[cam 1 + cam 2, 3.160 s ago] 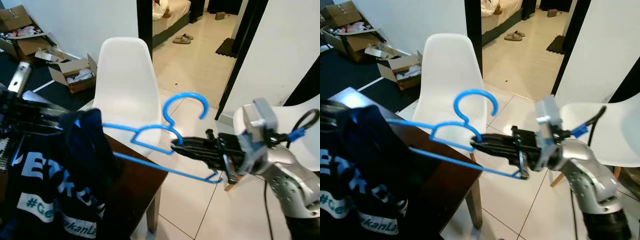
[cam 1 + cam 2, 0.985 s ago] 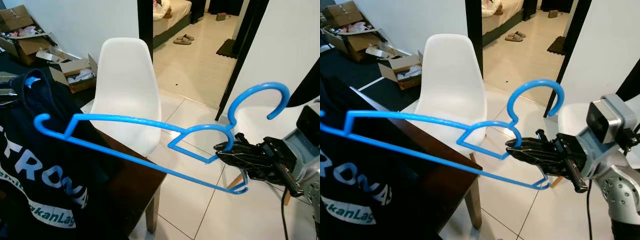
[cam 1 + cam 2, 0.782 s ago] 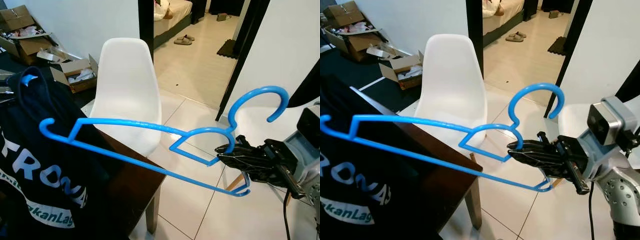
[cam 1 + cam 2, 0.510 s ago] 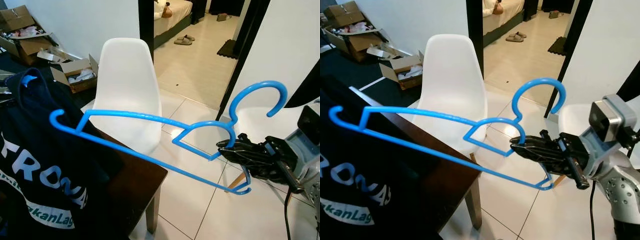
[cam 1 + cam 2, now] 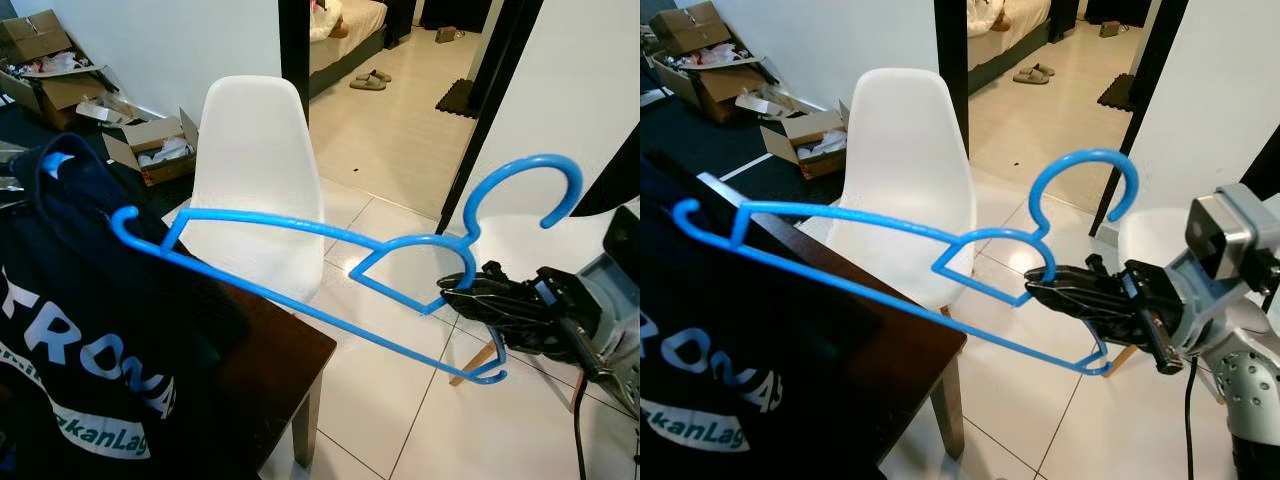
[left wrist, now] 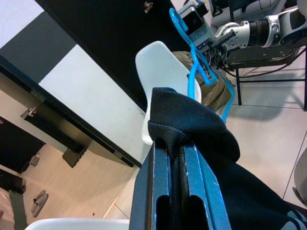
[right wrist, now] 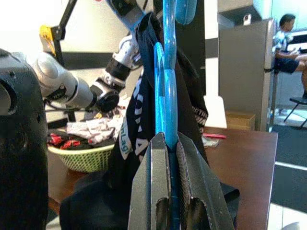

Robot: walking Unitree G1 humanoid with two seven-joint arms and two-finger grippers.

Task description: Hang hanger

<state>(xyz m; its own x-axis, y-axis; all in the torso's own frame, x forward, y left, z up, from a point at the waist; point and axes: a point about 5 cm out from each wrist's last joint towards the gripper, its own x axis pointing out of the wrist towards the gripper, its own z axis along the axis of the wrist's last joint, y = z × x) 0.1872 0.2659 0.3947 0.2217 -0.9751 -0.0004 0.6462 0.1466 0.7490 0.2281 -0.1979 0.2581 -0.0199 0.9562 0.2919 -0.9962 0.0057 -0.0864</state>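
My right gripper is clamped shut on the thin blue plastic clothes hanger at its neck, just below the hook, and carries it out over the corner of the dark brown wooden table. The hook rises above my fingers, and the far shoulder tip reaches towards the dark navy printed T-shirt, though I cannot tell whether it touches the cloth. My left gripper has its fingers pinched closed on a fold of that shirt and holds it up. I judge the hanger light and stiff but springy, and smooth enough to swivel in my grip; the neck is its stoutest hold. The shirt is limp and will sag wherever unsupported. A white moulded plastic chair stands behind the table.
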